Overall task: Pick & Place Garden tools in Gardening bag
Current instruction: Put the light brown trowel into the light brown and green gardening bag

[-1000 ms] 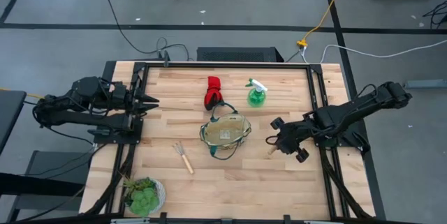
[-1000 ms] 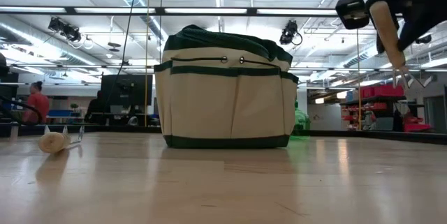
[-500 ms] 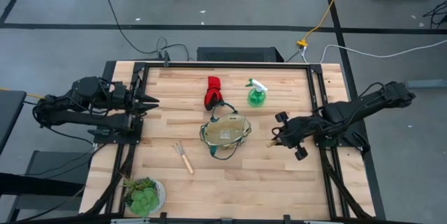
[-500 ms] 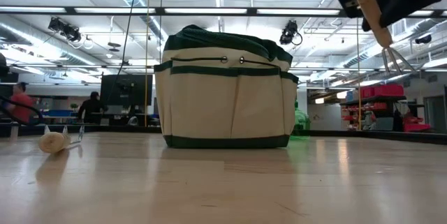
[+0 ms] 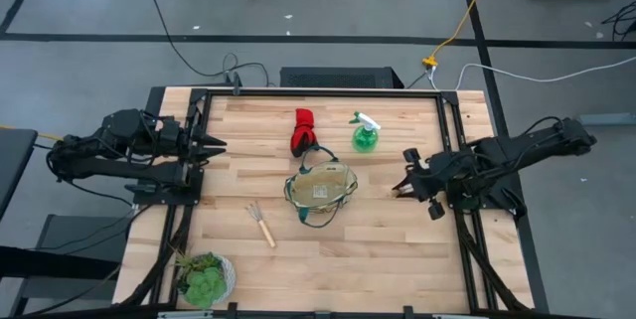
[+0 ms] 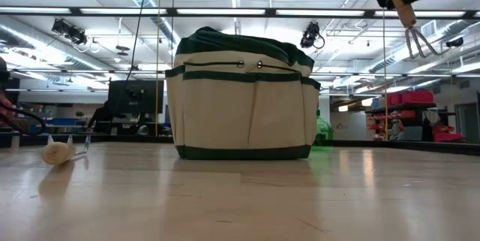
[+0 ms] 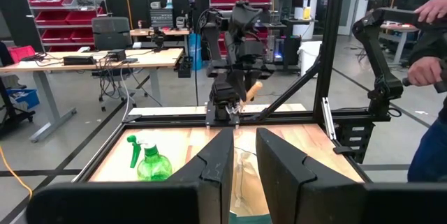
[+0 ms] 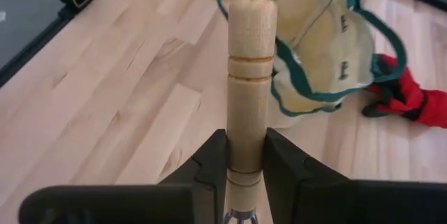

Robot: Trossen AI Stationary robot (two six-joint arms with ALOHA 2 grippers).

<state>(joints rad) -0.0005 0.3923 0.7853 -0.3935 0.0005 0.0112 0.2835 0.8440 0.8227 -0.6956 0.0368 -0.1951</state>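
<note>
Pale wooden plank desk (image 5: 328,249) in a black frame, grey floor with cables around it; the low view looks into a large workshop with ceiling lights, shelving and screens.

Counts: one gardening bag (image 5: 320,189), tan with green rim and handles, near the desk centre. Two hand rakes: one rake (image 5: 262,224) lies flat on the desk toward the front-left of the bag, the other, the held rake (image 8: 248,77), is off the surface. One red-and-black glove bundle (image 5: 302,132) near the back edge, just behind the bag. One green spray bottle (image 5: 365,135) beside the gloves, also toward the back edge. One potted plant (image 5: 204,278) at the front-left corner.

Right end effector (image 5: 409,184) is raised near the right edge, arm reaching in from the right side, fingers clamped on the wooden handle, prongs (image 6: 421,43) hanging in the air. Left end effector (image 5: 211,145) waits at the left edge, arm folded back, fingers (image 7: 218,158) slightly apart, holding nothing.
</note>
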